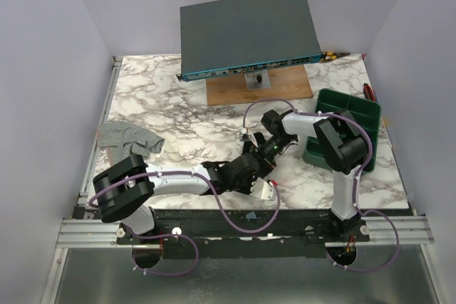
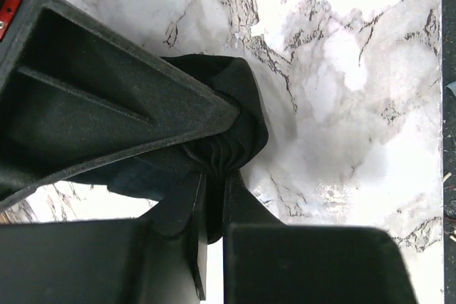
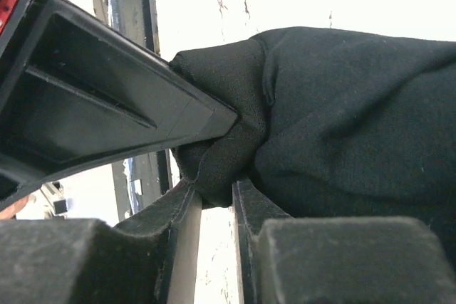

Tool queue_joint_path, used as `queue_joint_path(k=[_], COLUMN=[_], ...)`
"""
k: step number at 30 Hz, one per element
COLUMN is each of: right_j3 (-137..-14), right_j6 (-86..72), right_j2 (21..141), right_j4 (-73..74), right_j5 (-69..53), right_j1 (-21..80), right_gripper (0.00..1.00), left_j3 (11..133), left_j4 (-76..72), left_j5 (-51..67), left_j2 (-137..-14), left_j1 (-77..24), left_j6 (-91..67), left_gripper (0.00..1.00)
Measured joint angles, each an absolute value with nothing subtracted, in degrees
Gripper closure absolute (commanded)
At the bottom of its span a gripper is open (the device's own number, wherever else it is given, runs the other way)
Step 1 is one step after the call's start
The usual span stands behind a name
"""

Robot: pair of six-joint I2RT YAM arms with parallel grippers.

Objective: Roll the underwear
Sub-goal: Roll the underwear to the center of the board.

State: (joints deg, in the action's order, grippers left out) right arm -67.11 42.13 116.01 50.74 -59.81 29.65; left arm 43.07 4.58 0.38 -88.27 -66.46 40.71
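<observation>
The underwear (image 2: 239, 105) is black cloth, bunched on the marble table. My left gripper (image 2: 216, 176) is shut on a pleated fold of it. In the right wrist view the underwear (image 3: 342, 119) fills the right side as a thick bundle, and my right gripper (image 3: 214, 191) has its narrow jaws pinched on a corner of it. In the top view both grippers meet at the table's middle front: the left gripper (image 1: 249, 169) comes in from the left and the right gripper (image 1: 268, 147) from behind. The cloth between them is mostly hidden there.
A grey striped garment (image 1: 128, 138) lies crumpled at the left edge. A green bin (image 1: 350, 113) stands at the right. A dark flat device (image 1: 249, 30) rests on a wooden board (image 1: 258, 89) at the back.
</observation>
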Motion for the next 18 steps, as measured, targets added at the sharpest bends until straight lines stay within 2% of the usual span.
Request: queue_joint_path(k=[7,11,18], right_j3=[-65.7,-65.2,-65.2], right_j6=[38.5,35.9,32.5], right_j2=[112.0,108.1,104.1], right_j4=[48.6,45.9,42.5], right_j5=[-55.5,-52.3,-47.7], right_j1=[29.5,29.5,29.3], right_gripper=[0.61,0.46,0.41], left_j3=[49.2,51.6,53.3], left_j4=[12.1,14.8,16.6], left_j5=[4.2,7.5,12.7], left_j2=[-91.4,-92.5,-93.5], left_j1=[-65.1,-63.5,-61.1], left_j6=[38.4,36.9,34.9], left_gripper=[1.0,1.0,1.0])
